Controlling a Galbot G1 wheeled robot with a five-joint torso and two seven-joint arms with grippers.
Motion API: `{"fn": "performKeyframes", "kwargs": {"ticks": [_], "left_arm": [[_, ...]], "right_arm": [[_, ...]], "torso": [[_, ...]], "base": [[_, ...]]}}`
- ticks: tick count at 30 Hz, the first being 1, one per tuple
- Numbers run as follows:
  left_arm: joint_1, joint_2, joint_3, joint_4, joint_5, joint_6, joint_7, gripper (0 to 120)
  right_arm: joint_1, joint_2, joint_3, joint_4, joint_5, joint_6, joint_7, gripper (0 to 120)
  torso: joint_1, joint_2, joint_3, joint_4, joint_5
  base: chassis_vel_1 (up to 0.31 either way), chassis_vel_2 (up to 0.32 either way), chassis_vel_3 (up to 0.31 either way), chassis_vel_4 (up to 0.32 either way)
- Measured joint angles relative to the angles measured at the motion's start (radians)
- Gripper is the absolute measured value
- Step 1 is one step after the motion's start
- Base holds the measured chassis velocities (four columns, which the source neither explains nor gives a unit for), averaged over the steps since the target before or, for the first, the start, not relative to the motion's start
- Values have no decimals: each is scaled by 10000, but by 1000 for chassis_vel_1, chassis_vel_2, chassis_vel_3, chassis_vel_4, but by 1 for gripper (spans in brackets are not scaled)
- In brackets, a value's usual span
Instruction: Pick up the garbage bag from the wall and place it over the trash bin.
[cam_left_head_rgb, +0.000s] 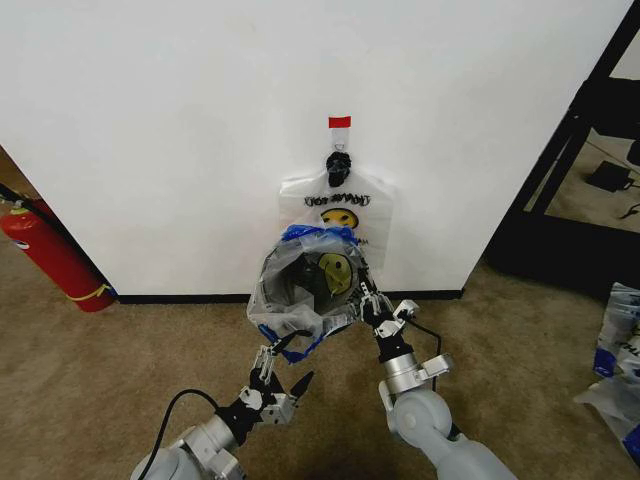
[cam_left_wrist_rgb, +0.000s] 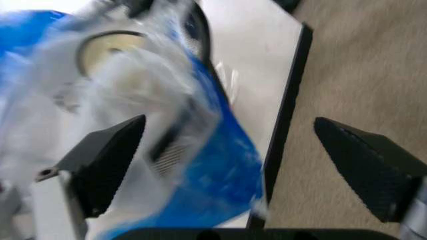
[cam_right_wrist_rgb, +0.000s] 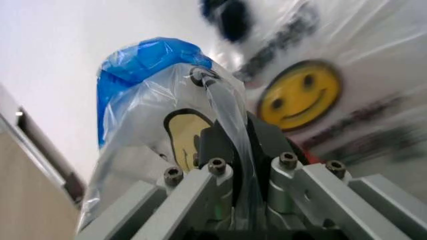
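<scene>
The garbage bag (cam_left_head_rgb: 300, 300), thin white plastic with blue edges and a yellow smiley, is draped around the top of the trash bin (cam_left_head_rgb: 296, 272), whose dark mesh shows through it at the foot of the wall (cam_left_head_rgb: 180, 120). My right gripper (cam_left_head_rgb: 366, 304) is shut on the bag's near right edge; in the right wrist view the film (cam_right_wrist_rgb: 230, 125) runs between its fingers (cam_right_wrist_rgb: 200, 185). My left gripper (cam_left_head_rgb: 284, 370) hangs open just below the bag's near left edge. In the left wrist view the blue hem (cam_left_wrist_rgb: 220, 175) lies between its spread fingertips (cam_left_wrist_rgb: 107, 160), apart from both.
A flat stack of smiley bags (cam_left_head_rgb: 340, 205) hangs from the black hook (cam_left_head_rgb: 339, 165) under a red tape strip (cam_left_head_rgb: 340, 122). A red fire extinguisher (cam_left_head_rgb: 50, 255) leans at the left. A black frame (cam_left_head_rgb: 585, 130) and white-and-blue bags (cam_left_head_rgb: 620, 350) stand on the right carpet.
</scene>
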Motion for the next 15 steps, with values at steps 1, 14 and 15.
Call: {"fn": "performKeyframes", "kwargs": {"ticks": [1, 14, 15], "left_arm": [[-51, -22, 5, 50, 44, -1, -21, 88], [-25, 32, -42, 94, 78, 9, -104, 39], [-25, 32, -42, 94, 78, 9, -104, 39]], "right_arm": [[4, 29, -40, 21, 0, -6, 8, 1], [-20, 6, -8, 85, 0, -40, 68, 1], [-20, 6, -8, 85, 0, -40, 68, 1]], "torso": [[0, 0, 0, 6, 0], [0, 0, 0, -2, 0], [0, 0, 0, -2, 0]], "base": [[0, 0, 0, 0], [0, 0, 0, 0], [0, 0, 0, 0]]}}
